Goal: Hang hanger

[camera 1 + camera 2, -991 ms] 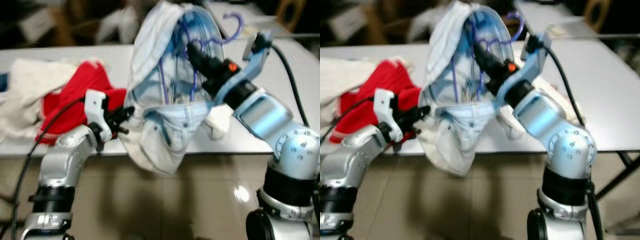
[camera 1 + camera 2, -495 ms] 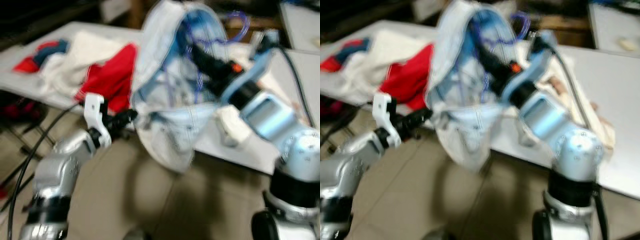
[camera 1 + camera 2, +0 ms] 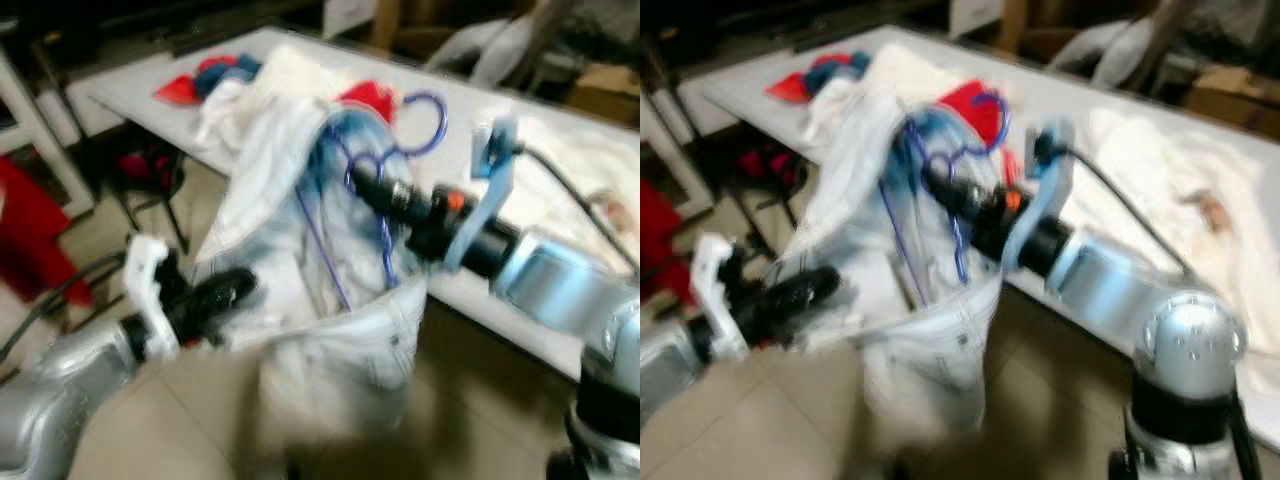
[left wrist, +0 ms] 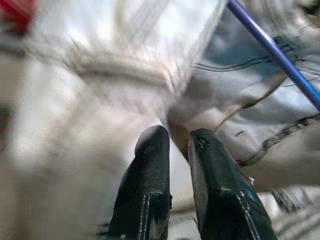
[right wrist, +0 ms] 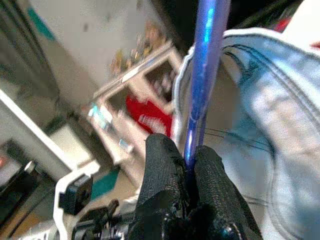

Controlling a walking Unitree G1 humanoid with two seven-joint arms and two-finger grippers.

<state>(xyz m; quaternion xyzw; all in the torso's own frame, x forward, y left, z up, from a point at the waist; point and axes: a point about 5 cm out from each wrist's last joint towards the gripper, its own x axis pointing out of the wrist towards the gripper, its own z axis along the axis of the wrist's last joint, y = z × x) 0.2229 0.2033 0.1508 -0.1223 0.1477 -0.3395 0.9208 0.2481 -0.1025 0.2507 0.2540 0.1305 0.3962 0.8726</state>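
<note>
A blue wire hanger point(image 3: 425, 120) carries a pale blue and white denim garment point(image 3: 340, 370) that hangs in front of me above the floor. My right gripper point(image 3: 365, 180) is shut on the hanger's rod point(image 5: 202, 90), just below the hook, with the cloth draped around it. My left gripper point(image 3: 240, 285) sits at the garment's left edge, lower down. In the left wrist view its fingers point(image 4: 152, 150) are slightly apart in front of the garment point(image 4: 260, 100), and the hanger's blue wire point(image 4: 272, 50) crosses behind. The eye views are blurred.
A long white table point(image 3: 150, 85) runs across the back with a heap of white, red and blue clothes point(image 3: 230, 75). A dark chair frame point(image 3: 150, 175) stands by its near edge and something red point(image 3: 30, 230) lies at far left. Beige tiled floor point(image 3: 90, 230) lies below.
The whole picture has swung, so the camera has turned; the table now lies farther back. The right gripper keeps its hold on the hanger.
</note>
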